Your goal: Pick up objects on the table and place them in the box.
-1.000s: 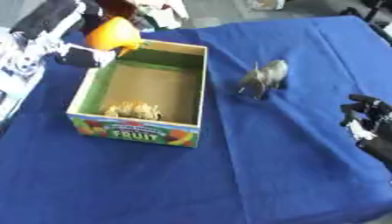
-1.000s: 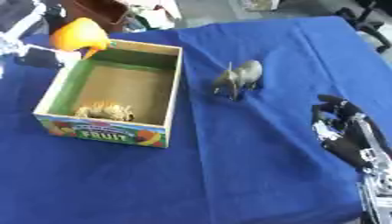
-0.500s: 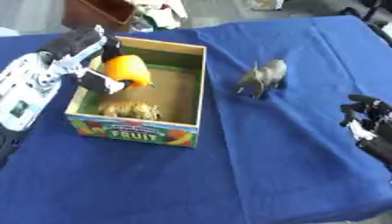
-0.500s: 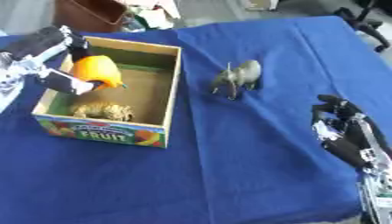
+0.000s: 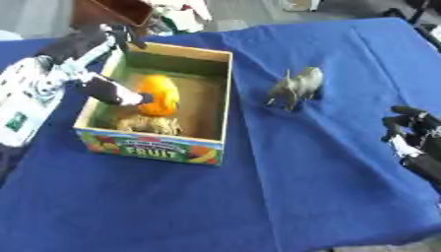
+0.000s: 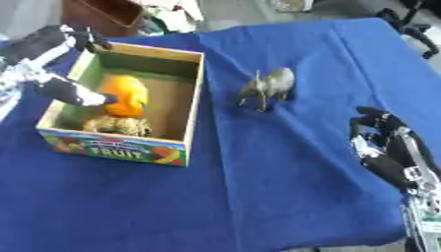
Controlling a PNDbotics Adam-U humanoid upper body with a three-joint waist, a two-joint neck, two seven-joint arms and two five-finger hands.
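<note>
A cardboard fruit box stands at the left of the blue table. Inside it an orange round object rests against a tan toy animal by the near wall. My left hand reaches in over the box's left wall. Its thumb touches the orange object's left side, while its fingers stretch straight toward the far corner, away from the object. A grey toy elephant stands on the cloth to the right of the box. My right hand rests open at the right edge, holding nothing.
The blue cloth covers the whole table. A brown container and some white clutter sit beyond the far left edge. A black chair base shows past the far right corner.
My left hand has carried the orange object from above the box's far left corner down into the box, and the fingers have spread away from it. The right hand and elephant stayed put.
</note>
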